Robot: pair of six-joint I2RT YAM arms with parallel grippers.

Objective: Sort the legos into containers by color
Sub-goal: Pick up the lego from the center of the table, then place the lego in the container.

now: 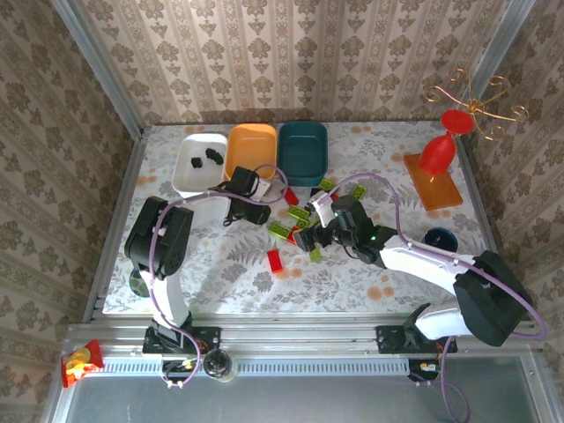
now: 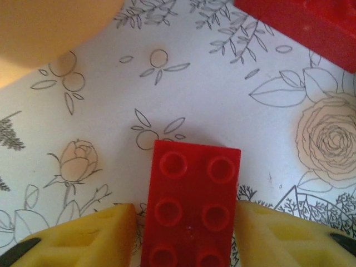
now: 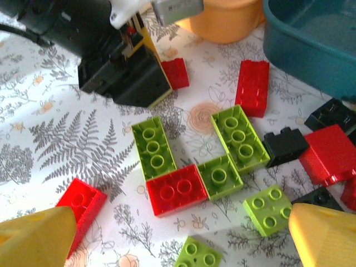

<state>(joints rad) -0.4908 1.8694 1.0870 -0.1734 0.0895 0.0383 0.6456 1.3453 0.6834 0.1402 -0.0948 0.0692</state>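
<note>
Your left hand (image 2: 186, 239) is straddling a red brick (image 2: 192, 194), with the yellow fingers (image 2: 72, 236) drawn in narrow against its two long sides. The right one looks to be touching and there's a sliver of gap on the left, so I honestly can't tell if it's clamped yet. The brick lies flat on the tabletop (image 2: 233, 100), studs up. Its long axis runs straight up and down the left wrist frame and its far end points toward the top edge. That's a good setup, since you're pinching across the short width.

Close evenly so it doesn't twist, then lift straight up before swinging. The orange tray (image 2: 50, 28) is just off to the upper left. With black pieces already in the white tray (image 1: 188, 176), my guess is red goes in orange.

Your right hand (image 3: 181, 222) is spread wide and holding nothing, over the mixed lego pile (image 3: 211, 156).
</note>
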